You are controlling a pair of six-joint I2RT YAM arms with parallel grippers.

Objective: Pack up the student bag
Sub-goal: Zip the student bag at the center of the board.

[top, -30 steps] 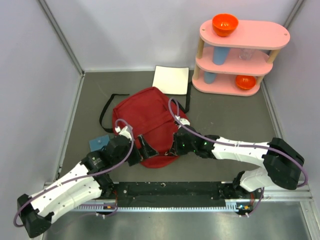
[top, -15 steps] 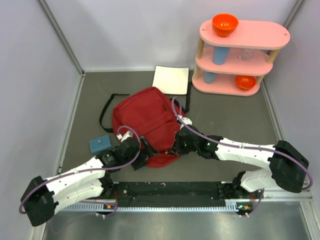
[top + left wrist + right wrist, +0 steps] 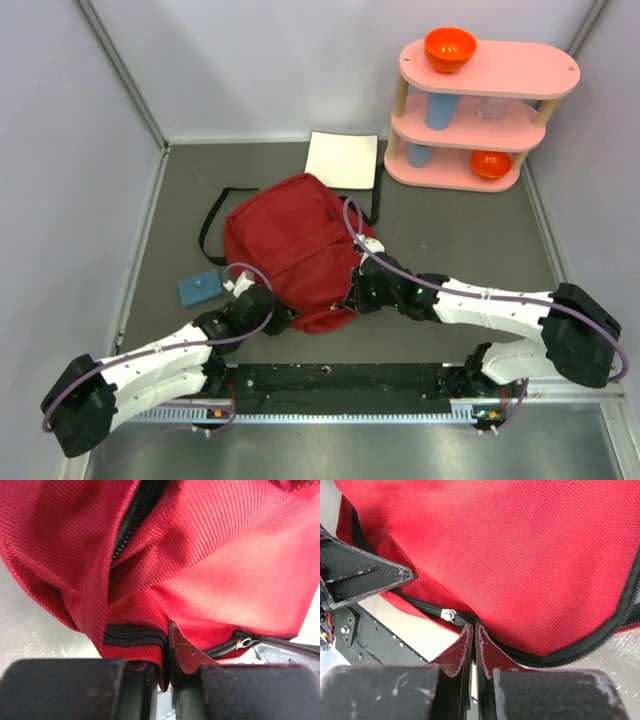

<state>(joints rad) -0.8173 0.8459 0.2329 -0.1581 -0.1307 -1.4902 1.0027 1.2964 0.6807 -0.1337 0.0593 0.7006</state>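
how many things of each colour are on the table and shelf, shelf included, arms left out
Red: 1, the dark red fabric backpack
Orange: 2, round plastic bowls
Blue: 3, two tall cups, one small flat box
White: 1, the flat square pad
Pink: 1, the three-tier shelf
Total: 8

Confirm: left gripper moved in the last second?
Yes: the left gripper pulled back toward the near edge, staying at the student bag, and its arm uncovered the blue box.
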